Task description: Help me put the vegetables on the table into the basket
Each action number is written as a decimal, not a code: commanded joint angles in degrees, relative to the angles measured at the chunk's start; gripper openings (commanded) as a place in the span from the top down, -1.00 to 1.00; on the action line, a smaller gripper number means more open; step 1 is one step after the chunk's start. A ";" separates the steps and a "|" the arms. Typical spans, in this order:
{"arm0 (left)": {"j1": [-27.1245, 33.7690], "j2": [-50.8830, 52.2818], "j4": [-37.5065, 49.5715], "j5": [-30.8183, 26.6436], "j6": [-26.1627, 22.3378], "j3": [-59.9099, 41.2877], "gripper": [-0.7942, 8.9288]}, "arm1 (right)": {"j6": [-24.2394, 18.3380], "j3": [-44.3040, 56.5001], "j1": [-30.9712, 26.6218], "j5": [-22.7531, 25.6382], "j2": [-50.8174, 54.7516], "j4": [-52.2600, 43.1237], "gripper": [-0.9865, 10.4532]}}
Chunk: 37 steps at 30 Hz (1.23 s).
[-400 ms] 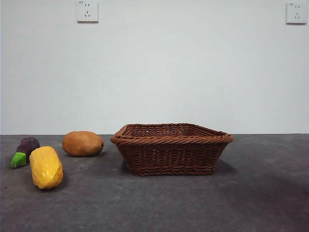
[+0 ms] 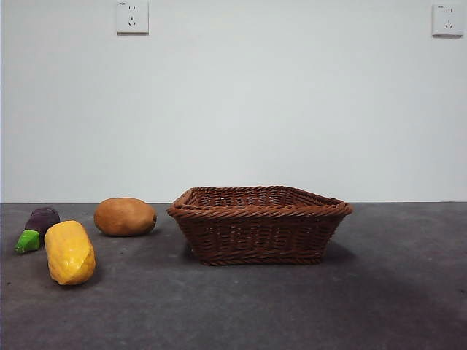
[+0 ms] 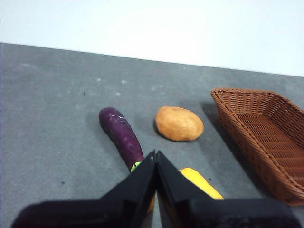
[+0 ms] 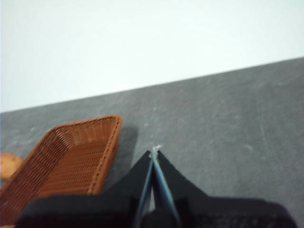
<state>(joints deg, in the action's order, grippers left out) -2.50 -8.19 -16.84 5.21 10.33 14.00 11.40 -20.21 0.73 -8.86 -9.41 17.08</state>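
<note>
Plain white wall w/ two sockets (image 2: 132, 17) stood behind a dark grey speckled table (image 2: 379, 292). The basket (image 2: 259, 224), reddish-brown wicker, sat near the middle of the table in the front view, nothing visible inside it from either wrist view. All three vegetables lay on the table on one side of the basket, none in it: the potato (image 2: 125, 216) nearest the basket but apart from it, the corn (image 2: 70, 252) closer to the camera, the eggplant (image 2: 37, 227) furthest from the basket w/ its green cap pointing toward the camera.

No arm showed in the front view.

Left gripper (image 3: 156, 154) hung above the table w/ jaws pressed together, nothing between them. In the left wrist view the jaw tips sat just over the eggplant's green cap end; the eggplant's purple body (image 3: 121, 134) stretched away beyond the tips. The corn (image 3: 199, 183) was partly hidden behind the jaws, the potato (image 3: 179, 123) lay further out and to the basket side, and the basket (image 3: 266, 137) was well apart from the tips.

Right gripper (image 4: 155, 151) also had its jaws closed and empty, over bare table. The basket (image 4: 76, 156) lay just beside its tips, not touching; a sliver of potato (image 4: 7, 164) showed past the basket's far side.
</note>
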 commanded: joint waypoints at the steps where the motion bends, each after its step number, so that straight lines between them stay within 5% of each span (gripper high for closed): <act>1: 0.17 -1.66 -2.25 1.99 0.50 4.87 0.85 | 0.31 -5.84 0.02 -1.36 -3.87 2.84 0.85; 14: 0.17 -12.26 -23.23 11.50 -4.15 29.16 0.85 | -12.87 -32.41 0.04 -12.22 -21.03 30.40 0.85; 28: 0.17 -15.80 -30.67 11.74 -6.43 37.53 0.80 | -14.91 -37.40 0.07 -13.55 -23.47 36.98 0.82; 29: 0.17 -15.87 -30.67 11.82 -6.51 37.53 0.63 | -14.91 -37.40 0.07 -14.10 -23.47 36.96 0.78; 32: 0.17 -16.57 -30.67 13.70 -6.47 37.53 -0.42 | -14.45 -37.40 0.07 -14.32 -23.50 37.00 0.18; 34: 0.17 -17.05 -30.77 13.75 -6.47 37.53 -0.48 | -13.88 -37.40 0.07 -14.32 -23.50 37.05 -0.26; 37: 0.17 -17.46 -31.50 13.81 -6.32 37.53 -0.48 | -12.98 -37.40 0.07 -14.38 -23.50 37.35 -0.33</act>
<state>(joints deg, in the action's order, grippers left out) -2.50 -25.63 -48.45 18.72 4.49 51.55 -2.20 -57.54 0.73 -22.98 -32.88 54.54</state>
